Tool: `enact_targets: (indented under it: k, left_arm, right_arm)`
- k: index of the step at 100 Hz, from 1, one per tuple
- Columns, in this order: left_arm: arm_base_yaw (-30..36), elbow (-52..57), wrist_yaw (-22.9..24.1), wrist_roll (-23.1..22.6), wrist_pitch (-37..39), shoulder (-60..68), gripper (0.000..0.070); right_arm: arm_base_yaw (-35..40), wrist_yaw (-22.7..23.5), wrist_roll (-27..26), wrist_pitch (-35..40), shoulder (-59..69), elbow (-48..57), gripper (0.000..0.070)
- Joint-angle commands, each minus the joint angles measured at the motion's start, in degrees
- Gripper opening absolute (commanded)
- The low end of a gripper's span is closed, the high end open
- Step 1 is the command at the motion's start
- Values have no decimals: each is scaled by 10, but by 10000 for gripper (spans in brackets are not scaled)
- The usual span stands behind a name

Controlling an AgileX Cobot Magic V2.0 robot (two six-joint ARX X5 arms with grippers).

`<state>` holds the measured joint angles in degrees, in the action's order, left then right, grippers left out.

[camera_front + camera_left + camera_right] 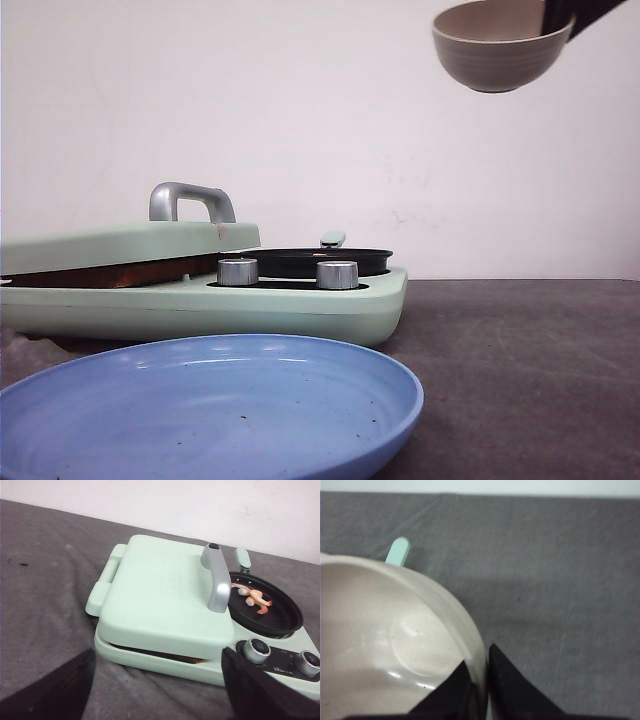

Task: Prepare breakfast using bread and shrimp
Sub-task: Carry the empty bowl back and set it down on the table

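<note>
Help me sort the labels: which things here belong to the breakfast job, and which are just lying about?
Job: shrimp in the black pan; bread edge under the cooker lid; beige bowl, empty, held by right gripper.

Lying about: blue plate, empty.

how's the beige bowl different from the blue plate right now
The beige bowl hangs in the air, its rim pinched by the right gripper; the blue plate rests on the table. The bowl is deep, with ribbed sides; the plate is shallow, wide and smooth. The bowl is beige, the plate light blue. Both look empty of food.
</note>
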<state>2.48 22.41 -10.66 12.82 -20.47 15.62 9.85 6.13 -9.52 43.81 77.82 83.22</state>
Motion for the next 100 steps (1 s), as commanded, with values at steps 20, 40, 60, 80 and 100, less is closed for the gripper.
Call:
enact_targets:
  k: [20, 40, 60, 80, 100]
  left_arm:
    - [-1, 0, 1, 1, 3, 0, 430]
    - [-1, 0, 1, 2, 3, 0, 430]
    - [-1, 0, 1, 2, 3, 0, 430]
    - [-1, 0, 1, 2, 1, 0, 431]
    - [-1, 0, 1, 1, -11, 0, 431]
  right_arm:
    - [-61, 95, 17, 75, 45, 9, 0]
    - [-67, 104, 28, 72, 89, -19, 0]
    - [-66, 125, 23, 42, 158, -50, 0]
    - [-66, 134, 20, 22, 231, -61, 0]
    - [-66, 133, 19, 12, 280, -61, 0]
